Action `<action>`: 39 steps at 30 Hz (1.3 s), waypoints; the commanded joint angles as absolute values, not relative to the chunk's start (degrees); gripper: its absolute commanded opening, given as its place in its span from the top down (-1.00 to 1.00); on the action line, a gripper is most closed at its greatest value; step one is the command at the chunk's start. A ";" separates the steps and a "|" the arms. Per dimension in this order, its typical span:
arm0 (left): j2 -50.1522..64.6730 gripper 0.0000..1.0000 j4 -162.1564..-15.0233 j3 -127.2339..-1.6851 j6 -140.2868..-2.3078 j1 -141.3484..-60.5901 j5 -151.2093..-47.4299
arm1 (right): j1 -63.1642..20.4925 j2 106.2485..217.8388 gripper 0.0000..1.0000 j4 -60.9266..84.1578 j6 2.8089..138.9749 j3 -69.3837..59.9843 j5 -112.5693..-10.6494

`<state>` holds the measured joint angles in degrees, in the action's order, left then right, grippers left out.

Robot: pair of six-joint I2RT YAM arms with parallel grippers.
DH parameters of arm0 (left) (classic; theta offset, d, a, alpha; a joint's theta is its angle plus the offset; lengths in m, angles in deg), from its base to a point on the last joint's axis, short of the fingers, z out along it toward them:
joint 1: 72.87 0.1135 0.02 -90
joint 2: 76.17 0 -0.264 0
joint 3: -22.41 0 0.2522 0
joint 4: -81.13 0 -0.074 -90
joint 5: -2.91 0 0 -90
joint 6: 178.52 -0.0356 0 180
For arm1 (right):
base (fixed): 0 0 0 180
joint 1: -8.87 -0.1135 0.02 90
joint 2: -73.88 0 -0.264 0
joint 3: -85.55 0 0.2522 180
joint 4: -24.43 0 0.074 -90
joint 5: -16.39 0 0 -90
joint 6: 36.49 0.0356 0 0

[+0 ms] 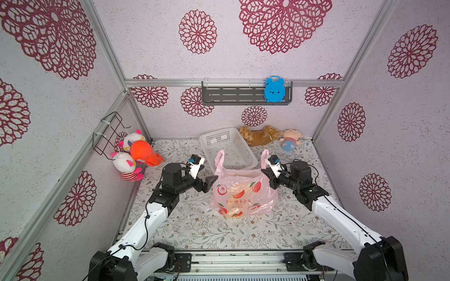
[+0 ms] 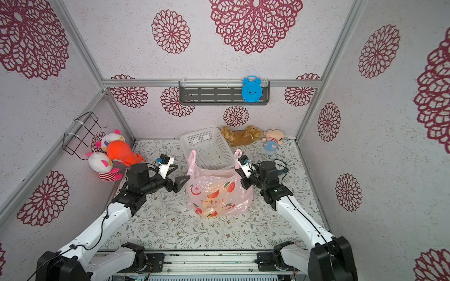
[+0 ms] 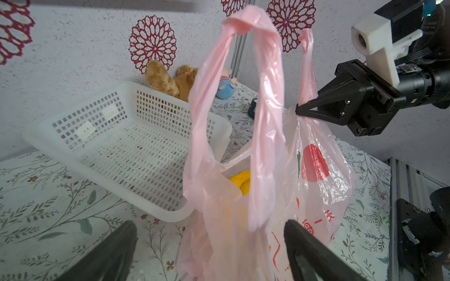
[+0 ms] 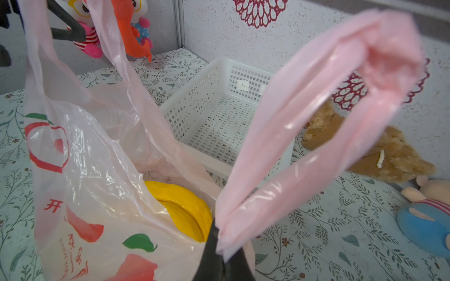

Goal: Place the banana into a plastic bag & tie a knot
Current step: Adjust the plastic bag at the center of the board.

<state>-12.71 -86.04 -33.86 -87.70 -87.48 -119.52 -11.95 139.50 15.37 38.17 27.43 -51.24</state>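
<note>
The thin translucent pink carrier bag (image 1: 243, 194) with red fruit prints stands at the centre of both top views. The yellow banana (image 4: 185, 206) is already inside, and there is no knot yet. My right pincer (image 3: 300, 112) is pinched on the foot of one handle loop (image 4: 297, 109). My left pincer (image 1: 210, 183) gapes wide by the other loop (image 3: 267, 109), gripping nothing. I should close low on it, then cross the strips clear of the white mesh basket (image 1: 229, 148) just above.

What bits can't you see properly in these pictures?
- Banana: right wrist view, mostly covered by the bag; just a yellowish smudge in both top views.
- Left pincer: left wrist view, its fingers blurred and cut off by the picture edge.
- Bag's red writing: too small and crinkled to read in both top views.
</note>
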 commanded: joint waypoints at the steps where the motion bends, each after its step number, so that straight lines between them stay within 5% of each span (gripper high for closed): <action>1: -9.11 -0.95 -87.27 -36.72 -91.13 -85.49 -126.09 | -11.59 139.90 1.00 15.05 39.38 25.34 -49.64; 26: 7.24 -0.95 -84.24 -51.56 -95.13 -82.84 -154.93 | -11.57 143.01 1.00 12.74 39.87 22.89 -47.65; 39: 8.91 -0.97 -84.49 -49.92 -95.78 -85.45 -153.12 | -11.59 142.77 1.00 11.72 40.40 22.12 -46.86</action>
<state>8.21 -85.45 -50.07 -94.47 -84.64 -153.81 -11.91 143.22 11.99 39.20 24.74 -48.22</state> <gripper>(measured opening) 0.985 0.051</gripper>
